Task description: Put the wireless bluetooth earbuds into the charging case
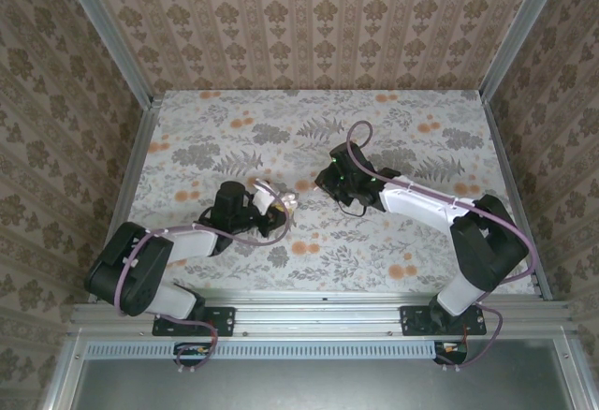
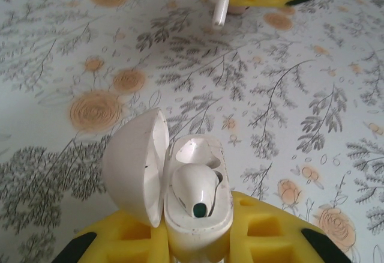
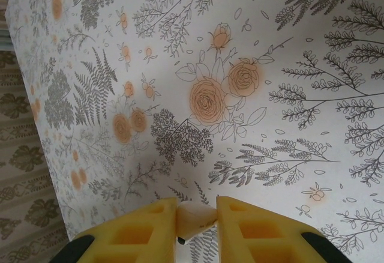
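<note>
Open charging case (image 2: 144,167) clamped in left gripper (image 2: 198,236) (one earbud (image 2: 195,185) seated inside), second earbud (image 3: 193,220) pinched in right gripper (image 3: 197,214)

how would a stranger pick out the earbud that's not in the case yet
On the floral table, find the right gripper. Pinched between its yellow fingers is a small white earbud; its twin sits in the open charging case.
</note>
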